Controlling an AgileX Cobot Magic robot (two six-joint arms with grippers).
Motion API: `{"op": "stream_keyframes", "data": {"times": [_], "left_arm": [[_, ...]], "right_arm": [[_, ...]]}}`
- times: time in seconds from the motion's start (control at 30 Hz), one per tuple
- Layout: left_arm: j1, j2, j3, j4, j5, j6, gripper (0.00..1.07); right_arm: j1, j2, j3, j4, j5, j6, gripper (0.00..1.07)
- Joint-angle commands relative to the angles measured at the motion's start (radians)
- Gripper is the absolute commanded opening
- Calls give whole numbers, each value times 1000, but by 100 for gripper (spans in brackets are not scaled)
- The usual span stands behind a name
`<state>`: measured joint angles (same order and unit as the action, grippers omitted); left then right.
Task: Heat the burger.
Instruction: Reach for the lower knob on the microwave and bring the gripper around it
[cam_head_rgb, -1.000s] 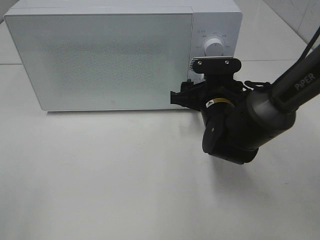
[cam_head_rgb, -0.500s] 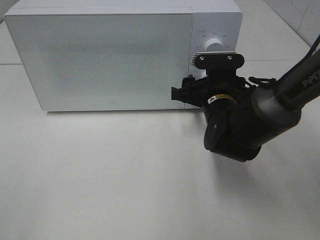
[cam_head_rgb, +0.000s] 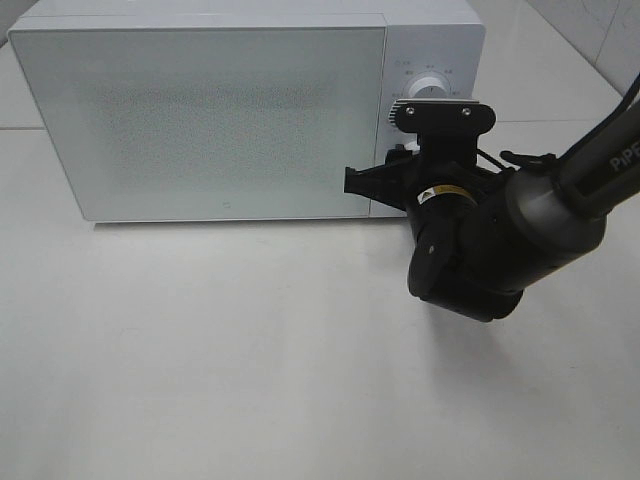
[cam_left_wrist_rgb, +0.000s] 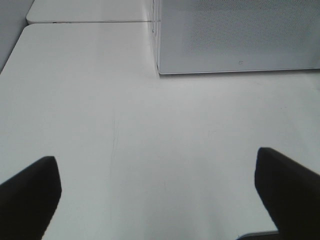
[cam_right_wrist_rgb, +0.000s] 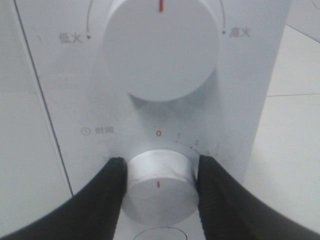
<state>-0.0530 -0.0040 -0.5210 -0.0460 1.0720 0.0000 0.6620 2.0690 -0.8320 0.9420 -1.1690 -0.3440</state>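
White timer knob (cam_right_wrist_rgb: 159, 192) with red tick, tight between fingers of right tool (cam_right_wrist_rgb: 161, 165); left tool (cam_left_wrist_rgb: 156, 160) wide apart.

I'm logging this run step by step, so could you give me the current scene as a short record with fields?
microwave: on the white table, door shut, inside not visible
burger: not in view
right gripper: at the control panel, jaws against both sides of the timer knob
timer mark: pointing at 0
power knob: untouched, red mark midway between its two labels
left gripper: open, holding nothing, over the table
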Motion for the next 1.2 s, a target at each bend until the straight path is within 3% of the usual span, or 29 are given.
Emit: {"op": "stream_keyframes", "data": {"times": [0.03, 0.1, 0.77, 1.2], "left_arm": [[2, -16, 5, 3, 1, 0, 98], [2, -16, 5, 3, 1, 0, 98], [2, -16, 5, 3, 1, 0, 98], [2, -16, 5, 3, 1, 0, 98]], "right_arm": [[-7, -12, -12, 23, -88, 20, 5], [-7, -12, -12, 22, -85, 20, 0], [-7, -12, -12, 12, -53, 32, 0], [-7, -12, -11, -130, -36, 403, 0]]}}
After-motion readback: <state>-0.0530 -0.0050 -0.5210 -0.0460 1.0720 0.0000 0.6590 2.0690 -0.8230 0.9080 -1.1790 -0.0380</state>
